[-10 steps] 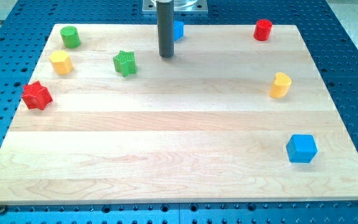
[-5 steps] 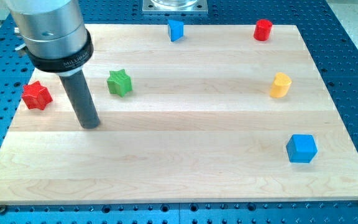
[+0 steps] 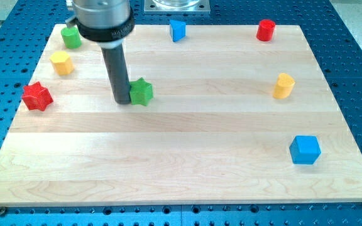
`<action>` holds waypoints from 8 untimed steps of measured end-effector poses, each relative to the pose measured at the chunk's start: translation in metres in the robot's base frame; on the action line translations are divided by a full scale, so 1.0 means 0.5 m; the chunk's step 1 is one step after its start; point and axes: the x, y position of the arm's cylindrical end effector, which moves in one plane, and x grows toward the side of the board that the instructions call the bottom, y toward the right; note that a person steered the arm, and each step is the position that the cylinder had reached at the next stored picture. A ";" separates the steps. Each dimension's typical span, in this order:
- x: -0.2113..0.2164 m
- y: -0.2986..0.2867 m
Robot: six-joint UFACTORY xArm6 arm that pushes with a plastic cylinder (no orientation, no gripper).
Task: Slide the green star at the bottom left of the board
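My tip is sitting in the upper left part of the frame, pressing against the left side of the green star, which is lying on the wooden board a little left of centre and above the middle line. The rod is rising straight up from there into a silver and black collar near the top edge (there is no pincer on this arm, only the rod, so there is nothing opening or closing to report).

To the left of the tip, a red star is lying near the board's left edge. Above it, a yellow block is sitting, and a green cylinder is standing near the top left corner, partly behind the collar. A blue block is resting at the top centre, a red cylinder at the top right, a yellow heart at the right side, and a blue cube at the lower right.
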 end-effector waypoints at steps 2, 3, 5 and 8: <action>-0.064 -0.011; -0.119 -0.010; 0.076 0.061; 0.068 0.219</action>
